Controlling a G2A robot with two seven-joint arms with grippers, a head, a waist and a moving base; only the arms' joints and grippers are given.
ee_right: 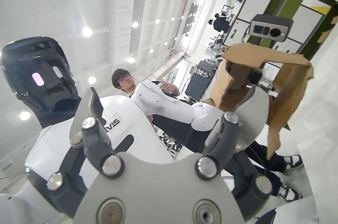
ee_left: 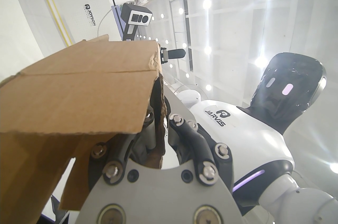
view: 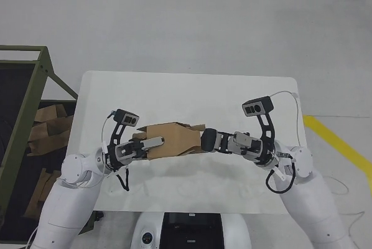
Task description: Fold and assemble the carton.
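The left tool (ee_left: 161, 120) is closed narrow on the carton (ee_left: 79, 93). A torn cardboard wall is pinched between its two dark fingers (ee_left: 190, 140), and the carton's broad brown panel, with a crease across it, spreads out just beyond them and to one side. Past the carton's far edge pokes a dark fingertip (ee_left: 175, 53) of the other arm's tool. The right tool (ee_right: 161, 106) stands wide, with one ribbed finger (ee_right: 92, 103) in free air and nothing between the two. The carton (ee_right: 287, 93), half formed with loose flaps, sits just beyond its other finger; whether they touch cannot be told. From above, the carton (view: 173, 142) sits between the two tools over the middle of the white table (view: 186, 193), though whether it rests on the table I cannot tell. The left tool (view: 150, 144) is at one end and the right tool (view: 206, 139) at the opposite end, with a flap raised just beside it. Farther out from the left tool, off the table's edge, a green rack (view: 49, 68) holds flat cardboard pieces (view: 49, 127). Farther out from the right tool, a yellow line (view: 348, 149) runs across the floor.
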